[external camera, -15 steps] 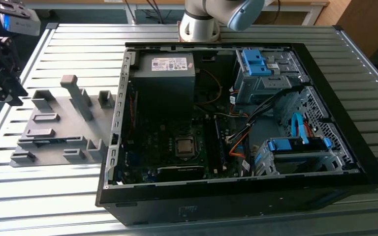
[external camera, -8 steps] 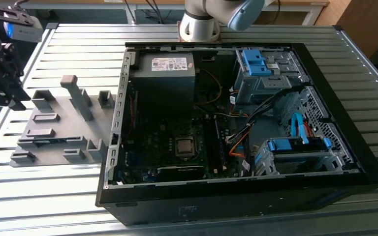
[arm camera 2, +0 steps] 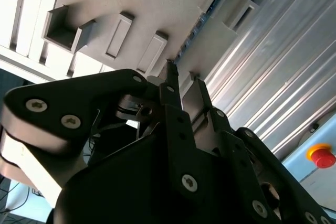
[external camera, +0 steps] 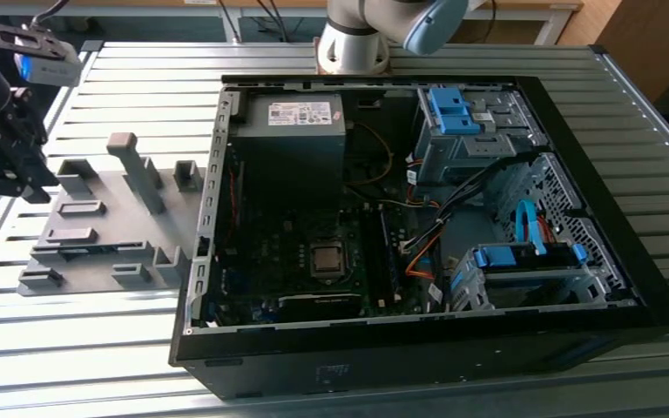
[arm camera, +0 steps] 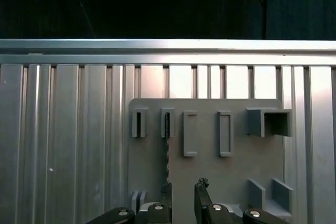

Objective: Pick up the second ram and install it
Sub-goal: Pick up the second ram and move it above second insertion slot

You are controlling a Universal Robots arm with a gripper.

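The second ram (arm camera: pixel 167 153) stands on its thin edge in a slot of the grey holder plate (arm camera: pixel 210 171). In the second wrist view the ram (arm camera 2: pixel 202 22) shows a blue and green edge between two grey blocks. My gripper (arm camera: pixel 182 195) hangs above the plate near one end of the stick, open, with nothing between its fingers. One fingertip (arm camera: pixel 166 191) lines up with the stick's edge, the other (arm camera: pixel 200 188) stands off to the side. In the exterior view my gripper (external camera: pixel 27 178) is at the far left, over the holder plate (external camera: pixel 108 231).
An open black computer case (external camera: pixel 428 348) lies to the exterior view's right of the plate, its motherboard (external camera: pixel 328 257) and cables exposed. Upright grey blocks (external camera: pixel 137 170) rise from the plate. The table is ribbed metal (arm camera: pixel 63 145). A red stop button (arm camera 2: pixel 321 156) sits beyond the table.
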